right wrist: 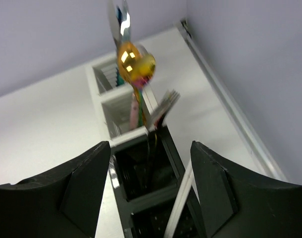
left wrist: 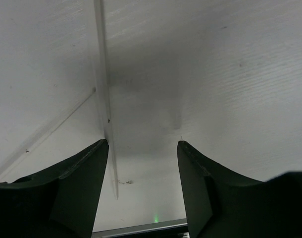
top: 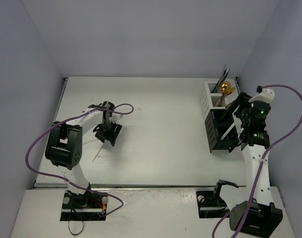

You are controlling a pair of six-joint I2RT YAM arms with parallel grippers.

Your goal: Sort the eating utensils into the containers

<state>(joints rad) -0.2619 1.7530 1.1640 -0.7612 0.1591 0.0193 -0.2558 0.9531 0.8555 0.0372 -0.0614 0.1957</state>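
Left wrist: left gripper (left wrist: pixel 142 142) jaws apart astride pale stick (left wrist: pixel 102 74); right gripper (right wrist: pixel 150 144) jaws wide, black box (right wrist: pixel 153 197) at 6 o'clock.

Left hand (left wrist: pixel 142 143) low — fingers apart, right hand (right wrist: pixel 150 144) high, fingers apart too

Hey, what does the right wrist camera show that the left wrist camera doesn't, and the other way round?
Only the right wrist view: a gold spoon standing in the white box, a fork leaning where that box meets the black box, and a slanted stick in the black box.
Only the left wrist view: a flat stick lying on the table, close beside one finger.
Both: an open gripper, the right gripper or the left gripper, holding nothing, above the white table.
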